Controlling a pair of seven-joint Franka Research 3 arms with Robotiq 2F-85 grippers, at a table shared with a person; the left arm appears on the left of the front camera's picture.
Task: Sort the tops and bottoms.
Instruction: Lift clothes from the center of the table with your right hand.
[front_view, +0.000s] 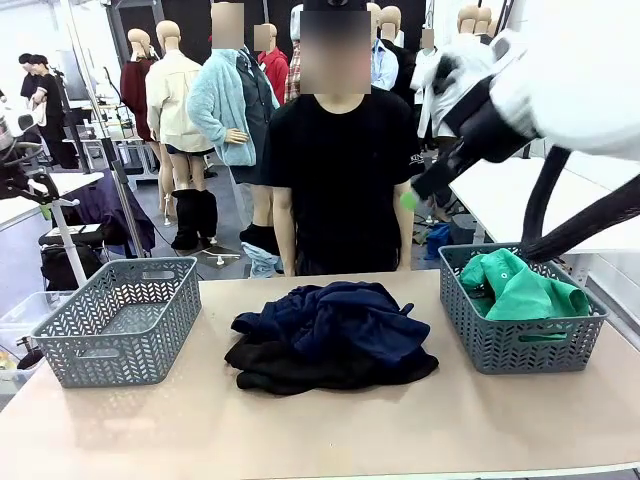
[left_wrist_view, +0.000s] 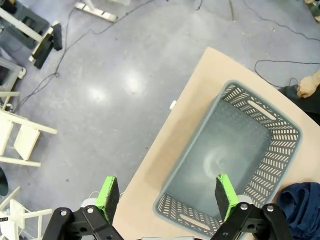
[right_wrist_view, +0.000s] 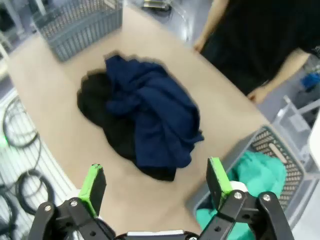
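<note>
Black garment (front_view: 300, 374) mostly hidden under navy shirt (front_view: 345, 320).

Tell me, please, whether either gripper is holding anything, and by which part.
Nothing is held: the left gripper and the right gripper both stand open and empty.

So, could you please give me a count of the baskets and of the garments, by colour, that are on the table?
Grey baskets: 2 (left basket, right basket)
Green garment: 1, in the right basket
Navy garment: 1, lying on the black one
Black garment: 1, between the baskets
Total: 5
</note>
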